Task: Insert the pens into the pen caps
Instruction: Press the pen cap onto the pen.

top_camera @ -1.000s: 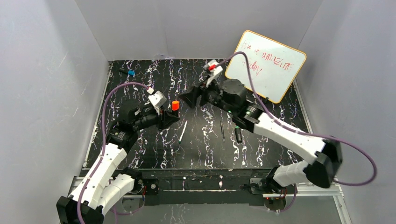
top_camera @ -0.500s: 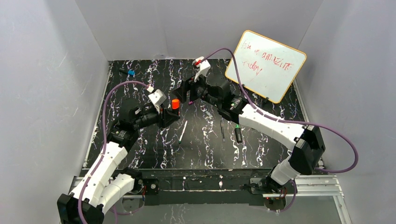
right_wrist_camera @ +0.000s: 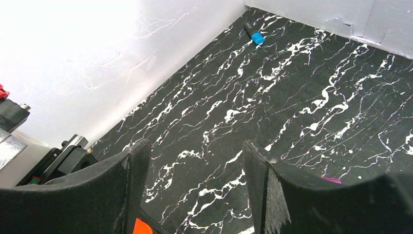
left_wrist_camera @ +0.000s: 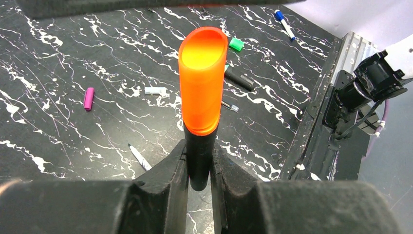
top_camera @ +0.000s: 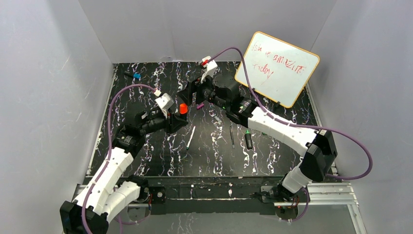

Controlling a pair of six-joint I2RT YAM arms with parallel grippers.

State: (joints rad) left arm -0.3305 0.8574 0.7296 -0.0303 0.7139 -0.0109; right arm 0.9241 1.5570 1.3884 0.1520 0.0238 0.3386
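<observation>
Glossy orange plastic cap (left_wrist_camera: 201, 83), matt marbled table (left_wrist_camera: 58, 53)

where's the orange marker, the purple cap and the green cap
orange marker (left_wrist_camera: 201, 83): left wrist view, on its orange upper part
purple cap (left_wrist_camera: 88, 98): left wrist view, middle of its side
green cap (left_wrist_camera: 236, 45): left wrist view, middle of its top face

Three views of one worktop (top_camera: 214, 151).
Top camera: high, near edge, looking down; wrist cameras: close behind their jaws, low over it.
</observation>
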